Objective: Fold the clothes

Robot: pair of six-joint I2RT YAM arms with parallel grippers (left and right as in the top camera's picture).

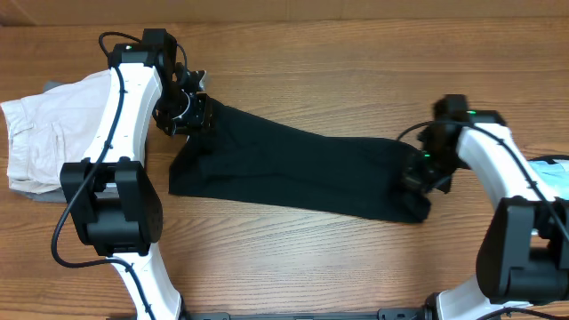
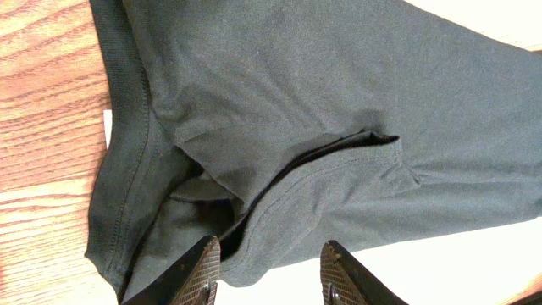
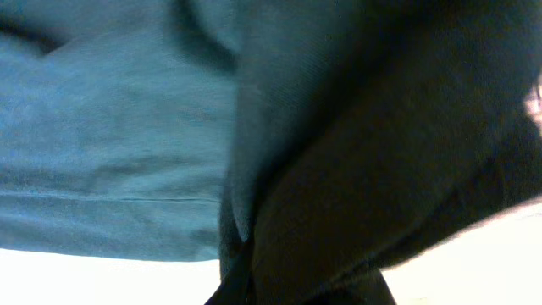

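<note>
Bright, even overhead light; T-shirt [image 3: 127, 127] blurred, murky in right-wrist view

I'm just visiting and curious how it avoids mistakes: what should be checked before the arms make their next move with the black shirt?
1. Right gripper shut on the shirt: ok.
2. Left gripper holding the shirt: no; fingers apart, fabric below them.
3. Shirt flat: not ok; bunched and creased.
4. Off-white garment apart from shirt: ok.
5. Blue item apart from shirt: ok.
</note>
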